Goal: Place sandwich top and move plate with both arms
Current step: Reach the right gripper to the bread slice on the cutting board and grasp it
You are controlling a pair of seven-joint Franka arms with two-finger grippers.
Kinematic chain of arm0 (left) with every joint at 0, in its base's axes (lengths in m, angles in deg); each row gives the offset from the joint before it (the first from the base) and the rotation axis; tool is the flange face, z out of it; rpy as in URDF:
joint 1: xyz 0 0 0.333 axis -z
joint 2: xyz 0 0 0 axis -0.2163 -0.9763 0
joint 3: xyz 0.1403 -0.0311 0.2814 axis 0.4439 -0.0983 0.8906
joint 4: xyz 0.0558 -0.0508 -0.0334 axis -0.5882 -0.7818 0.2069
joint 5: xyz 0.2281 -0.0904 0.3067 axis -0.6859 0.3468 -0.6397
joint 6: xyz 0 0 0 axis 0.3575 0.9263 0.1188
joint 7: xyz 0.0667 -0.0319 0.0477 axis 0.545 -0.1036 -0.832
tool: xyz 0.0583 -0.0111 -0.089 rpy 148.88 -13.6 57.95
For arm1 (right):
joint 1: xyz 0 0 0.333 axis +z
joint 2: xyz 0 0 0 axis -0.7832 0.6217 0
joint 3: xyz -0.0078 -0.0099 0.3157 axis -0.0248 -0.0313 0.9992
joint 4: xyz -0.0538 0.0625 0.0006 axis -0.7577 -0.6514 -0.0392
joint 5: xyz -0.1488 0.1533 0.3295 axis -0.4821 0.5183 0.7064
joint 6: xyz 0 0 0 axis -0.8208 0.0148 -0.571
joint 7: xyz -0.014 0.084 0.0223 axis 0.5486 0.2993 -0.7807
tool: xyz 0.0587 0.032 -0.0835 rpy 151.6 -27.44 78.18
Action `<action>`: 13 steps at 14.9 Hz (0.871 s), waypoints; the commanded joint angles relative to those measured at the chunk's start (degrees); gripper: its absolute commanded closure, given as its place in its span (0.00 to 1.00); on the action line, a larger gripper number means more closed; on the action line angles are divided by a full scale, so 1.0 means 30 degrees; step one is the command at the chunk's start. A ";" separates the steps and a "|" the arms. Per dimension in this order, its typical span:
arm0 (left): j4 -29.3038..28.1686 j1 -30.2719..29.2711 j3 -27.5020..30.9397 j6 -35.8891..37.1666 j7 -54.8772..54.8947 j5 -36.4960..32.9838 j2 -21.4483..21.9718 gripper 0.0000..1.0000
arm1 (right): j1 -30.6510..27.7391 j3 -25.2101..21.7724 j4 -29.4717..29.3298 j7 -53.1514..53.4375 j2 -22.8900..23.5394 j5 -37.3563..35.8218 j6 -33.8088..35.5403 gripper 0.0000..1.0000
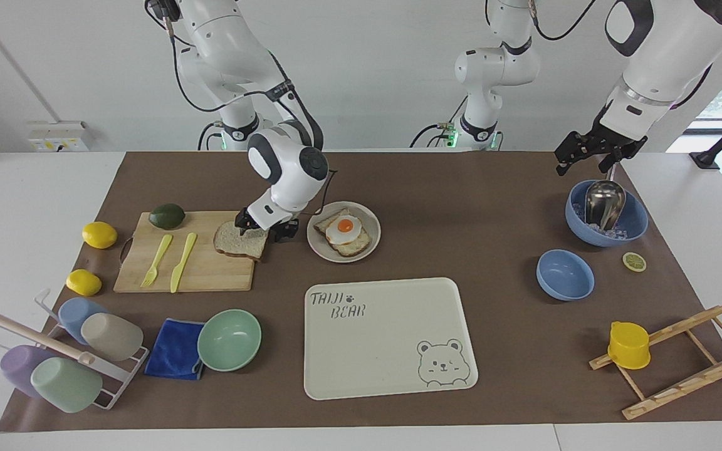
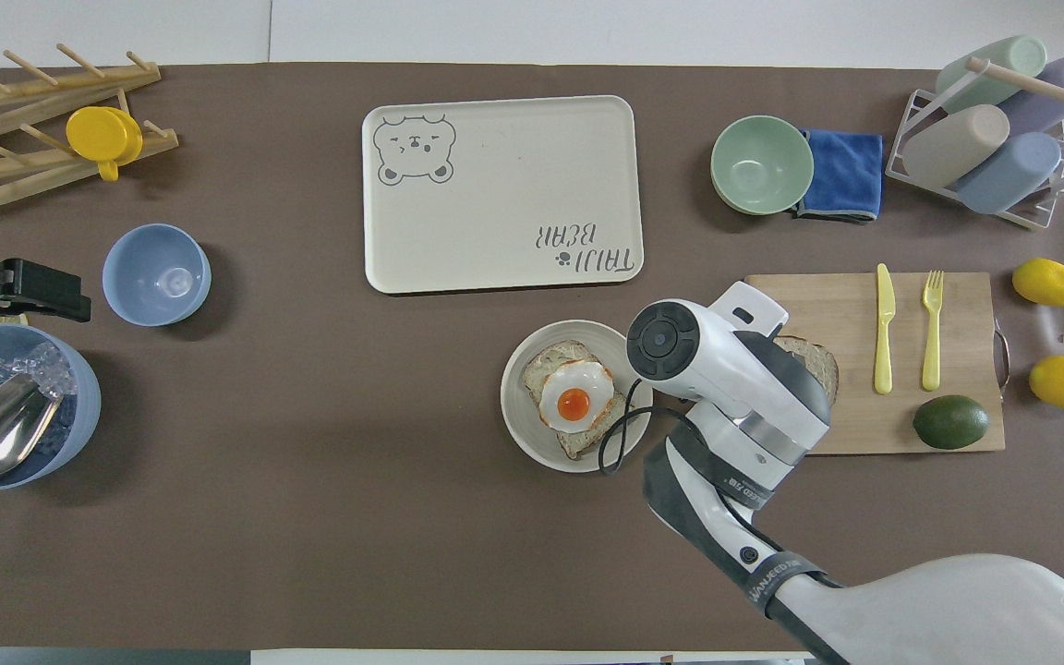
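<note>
- Down low, my right gripper [image 1: 265, 228] straddles the corner of the sandwich top [image 1: 240, 240] on the cutting board [image 1: 204, 270], fingers spread; overhead, my wrist hides this.
- My left gripper [image 1: 593, 152] waits over the blue bowl [image 1: 633, 222], fingers spread.
- Beside the bread sits the plate [image 1: 370, 246].

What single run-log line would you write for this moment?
right gripper: open, straddling plain bread slice on wooden cutting board | left gripper: waiting over blue ice bowl
</note>
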 commanded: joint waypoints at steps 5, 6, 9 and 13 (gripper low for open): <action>-0.0311 -0.0033 0.0009 0.0070 0.0064 -0.0285 0.0380 0.00 | -0.0785 0.0366 0.1064 0.0487 -0.0119 -0.1102 -0.1113 0.31; -0.0340 -0.0033 0.0009 0.0070 0.0064 -0.0285 0.0380 0.00 | -0.0785 0.0366 0.1064 0.0458 -0.0119 -0.1103 -0.1055 0.53; -0.0311 -0.0033 0.0009 0.0070 0.0064 -0.0285 0.0351 0.00 | -0.0785 0.0366 0.0598 0.0137 -0.0032 -0.1132 -0.0646 1.00; -0.0340 -0.0033 0.0009 0.0070 0.0064 -0.0285 0.0380 0.00 | -0.0726 0.1331 -0.1679 -0.0388 0.0668 -0.0958 0.1981 1.00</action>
